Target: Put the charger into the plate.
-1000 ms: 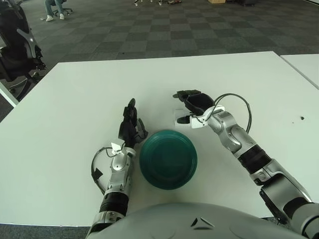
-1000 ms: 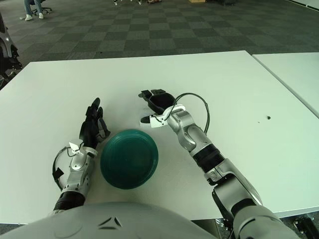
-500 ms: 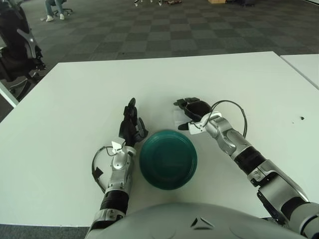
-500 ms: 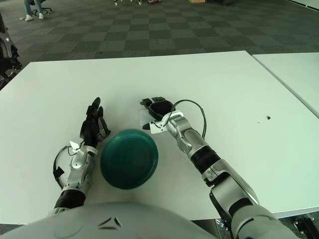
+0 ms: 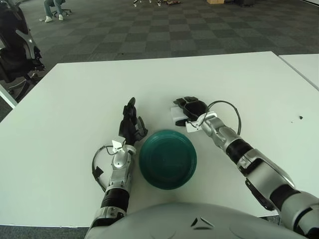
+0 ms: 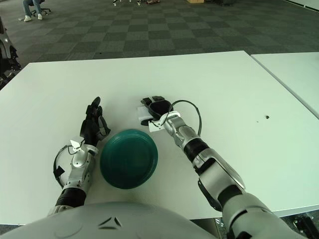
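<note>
**Right hand on charger, beyond the plate**

- Charger (image 5: 178,114): small white block on the white tabletop (image 5: 75,99), at about 12–1 o'clock from the plate, close to its far rim but not in it. Can't tell if it's resting on the surface or lifted slightly.
- Right hand (image 5: 191,107): directly at the charger, on its 3 o'clock side. Dark fingers (image 6: 158,104) curl over and around the block's right and far edges; the left end of the block sticks out past the fingers. Reads as a still-open hand around the charger, not yet closed on it. Forearm runs back toward 4–5 o'clock, with a black cable looping above the wrist.
- Plate (image 5: 168,159): round, dark teal, sits near the front edge of the tabletop, nothing visible in it. It lies between the two forearms.
- Left hand (image 5: 130,125): at the plate's 9–10 o'clock, just beside the rim, touching or nearly so; can't tell which. Fingers extended and relaxed, pointing toward 12 o'clock, holding nothing. Forearm lies along the tabletop at the plate's left.
- Charger and left hand are apart, with bare tabletop between them.
</note>
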`<action>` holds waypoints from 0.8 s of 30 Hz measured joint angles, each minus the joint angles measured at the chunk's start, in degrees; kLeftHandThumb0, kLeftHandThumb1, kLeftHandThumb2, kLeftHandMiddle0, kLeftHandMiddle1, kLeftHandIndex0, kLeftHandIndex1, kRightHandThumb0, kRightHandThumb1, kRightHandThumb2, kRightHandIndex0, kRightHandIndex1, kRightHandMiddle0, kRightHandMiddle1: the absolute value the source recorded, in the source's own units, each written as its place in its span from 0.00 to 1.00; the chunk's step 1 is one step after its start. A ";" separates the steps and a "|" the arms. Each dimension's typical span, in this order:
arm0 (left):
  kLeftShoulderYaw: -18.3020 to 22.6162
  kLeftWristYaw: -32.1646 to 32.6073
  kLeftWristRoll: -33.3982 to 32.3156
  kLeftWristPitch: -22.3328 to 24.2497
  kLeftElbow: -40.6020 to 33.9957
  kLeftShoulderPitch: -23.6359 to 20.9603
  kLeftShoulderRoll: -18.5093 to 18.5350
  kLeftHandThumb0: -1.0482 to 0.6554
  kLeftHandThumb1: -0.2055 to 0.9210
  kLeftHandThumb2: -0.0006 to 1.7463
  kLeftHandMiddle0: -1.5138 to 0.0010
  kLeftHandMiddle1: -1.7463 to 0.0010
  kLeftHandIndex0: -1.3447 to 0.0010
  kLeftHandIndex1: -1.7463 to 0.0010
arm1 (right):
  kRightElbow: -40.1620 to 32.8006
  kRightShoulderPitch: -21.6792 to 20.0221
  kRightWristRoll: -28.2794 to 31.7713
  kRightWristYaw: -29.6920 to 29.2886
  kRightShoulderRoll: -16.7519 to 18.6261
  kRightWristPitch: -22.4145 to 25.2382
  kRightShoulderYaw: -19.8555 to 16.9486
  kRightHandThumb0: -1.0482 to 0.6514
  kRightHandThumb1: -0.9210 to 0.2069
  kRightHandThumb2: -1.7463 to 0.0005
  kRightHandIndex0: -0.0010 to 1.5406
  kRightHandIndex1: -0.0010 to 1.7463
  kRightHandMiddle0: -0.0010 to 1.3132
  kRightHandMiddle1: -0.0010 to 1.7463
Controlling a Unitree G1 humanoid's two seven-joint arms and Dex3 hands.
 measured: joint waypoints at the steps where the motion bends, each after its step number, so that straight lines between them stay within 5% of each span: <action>1: 0.01 0.00 -0.04 0.06 -0.01 -0.04 0.00 0.01 1.00 0.61 0.94 1.00 1.00 0.77 | 1.78 -0.84 0.03 -0.65 0.42 -0.41 0.11 0.19 0.00 0.72 0.16 0.02 0.00 0.29; 6: -0.33 0.34 -0.01 0.50 -0.06 -0.05 0.02 0.01 1.00 0.62 0.94 1.00 1.00 0.79 | 8.94 -4.29 0.09 -3.50 1.83 -2.00 0.73 0.20 0.00 0.71 0.19 0.03 0.00 0.31; 8: -0.52 0.70 0.14 0.68 -0.06 -0.02 0.02 0.01 1.00 0.62 0.93 0.99 1.00 0.79 | 11.49 -5.26 0.10 -4.59 2.22 -2.72 1.09 0.21 0.00 0.71 0.25 0.05 0.00 0.43; 9: -0.61 0.86 0.20 0.72 -0.06 -0.01 0.02 0.01 1.00 0.62 0.93 0.99 1.00 0.79 | 12.64 -5.55 0.10 -5.04 2.39 -3.05 1.32 0.21 0.00 0.72 0.28 0.09 0.04 0.58; 13: -0.79 1.23 0.19 1.06 -0.14 0.02 0.02 0.00 1.00 0.61 0.92 0.99 1.00 0.78 | 14.98 -6.54 0.11 -6.85 2.55 -4.45 2.15 0.29 0.03 0.69 0.28 0.37 0.12 0.88; 15: -0.81 1.26 0.07 1.29 -0.16 0.03 0.02 0.00 1.00 0.61 0.92 0.99 1.00 0.78 | 15.68 -6.88 0.08 -7.58 2.54 -5.06 2.62 0.34 0.07 0.64 0.28 0.49 0.17 0.94; 19: -0.99 1.25 -0.17 1.52 -0.19 0.06 0.01 0.00 1.00 0.60 0.91 0.99 1.00 0.77 | 16.41 -7.38 -0.18 -9.06 2.24 -5.65 3.90 0.38 0.16 0.56 0.29 0.74 0.23 0.99; 24: -1.12 1.23 -0.64 1.66 -0.25 0.09 0.01 0.00 1.00 0.60 0.91 0.99 1.00 0.76 | 16.64 -8.22 -0.85 -10.46 1.25 -7.20 6.25 0.38 0.22 0.51 0.33 0.94 0.27 1.00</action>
